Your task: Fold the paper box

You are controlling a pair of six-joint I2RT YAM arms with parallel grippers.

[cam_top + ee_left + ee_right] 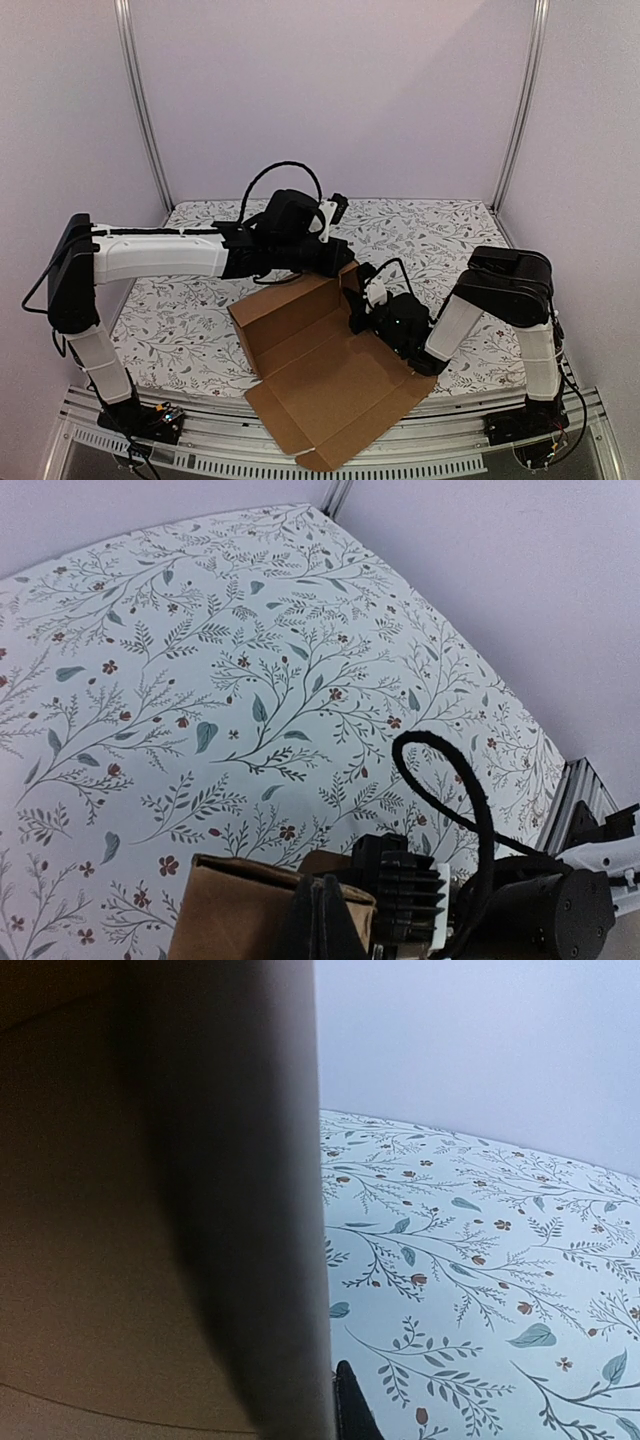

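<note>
The paper box [325, 375] is a brown cardboard sheet lying open in the middle of the table, its back and right walls raised. My left gripper [338, 258] is at the box's far right corner. In the left wrist view its fingers [325, 920] are pressed together against the outside of the brown wall [235, 910], with nothing seen between them. My right gripper [366, 298] is at the right wall. In the right wrist view that wall [200, 1210] fills the left half. One black fingertip [352, 1410] lies against its outer face and the other is hidden behind it.
The floral tablecloth [190, 320] covers the table. The box's front flap overhangs the near metal rail [230, 462]. The right arm's black wrist and cable [470, 810] are close beside my left gripper. Grey walls with corner posts [145, 110] enclose the back and sides.
</note>
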